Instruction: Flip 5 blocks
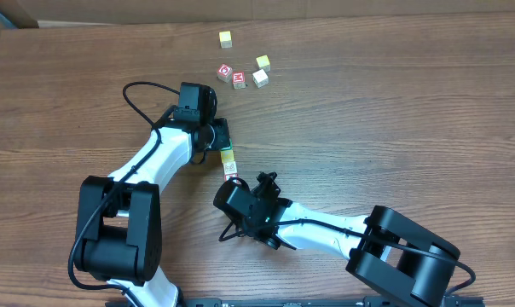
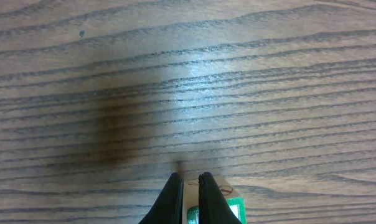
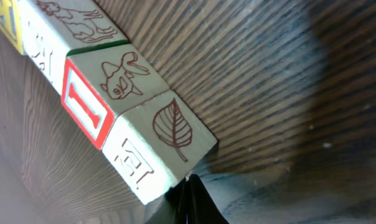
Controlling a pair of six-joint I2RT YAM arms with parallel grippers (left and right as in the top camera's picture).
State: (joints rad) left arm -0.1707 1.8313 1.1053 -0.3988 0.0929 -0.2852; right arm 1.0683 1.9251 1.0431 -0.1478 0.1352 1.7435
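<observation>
On the blocks [image 3: 113,106], a red-framed "I", a brown-lined leaf and a brown animal outline are shown on cream faces; yellow is seen at ten o'clock. The table [image 1: 394,102] is grained brown.

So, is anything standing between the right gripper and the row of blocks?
Nothing visible does. In the right wrist view the shut right gripper sits right at the lower corner of the leaf-faced end block of the row of blocks, and no other thing lies between them.
</observation>
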